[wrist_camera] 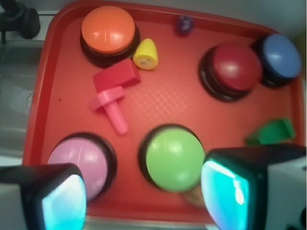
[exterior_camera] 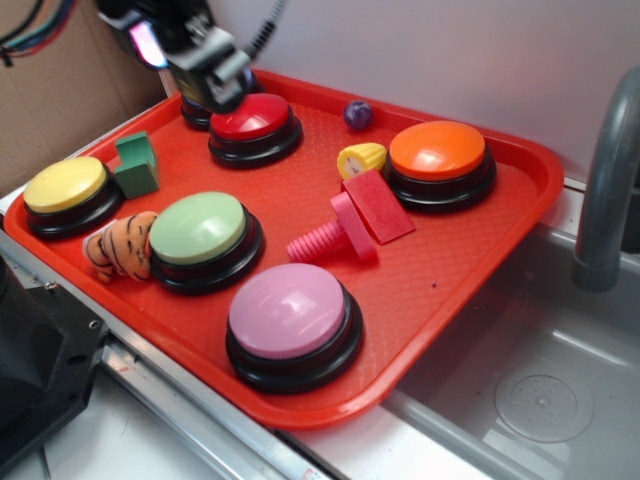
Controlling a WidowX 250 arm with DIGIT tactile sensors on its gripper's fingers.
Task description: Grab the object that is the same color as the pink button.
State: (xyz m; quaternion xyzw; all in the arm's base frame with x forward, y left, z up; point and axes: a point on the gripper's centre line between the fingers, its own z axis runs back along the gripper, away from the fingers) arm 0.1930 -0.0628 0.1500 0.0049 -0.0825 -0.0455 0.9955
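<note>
The small hot-pink ribbed plastic bolt (exterior_camera: 333, 235) lies mid-tray on the red plastic tray (exterior_camera: 450, 270), touching the red wedge block (exterior_camera: 380, 205), near the pale pink domed button (exterior_camera: 290, 312). The gripper (wrist_camera: 144, 194) hovers, seemingly spread and empty.

No text, label, brand, number or sign can be read in either view. The domed tops of the buttons are plain and unmarked, and nothing is printed on the red tray (exterior_camera: 520, 190), whose floor carries only a fine embossed grid. On the small yellow toy (wrist_camera: 146, 54) moulded ridges and small dark marks are seen, no readable lettering.
</note>
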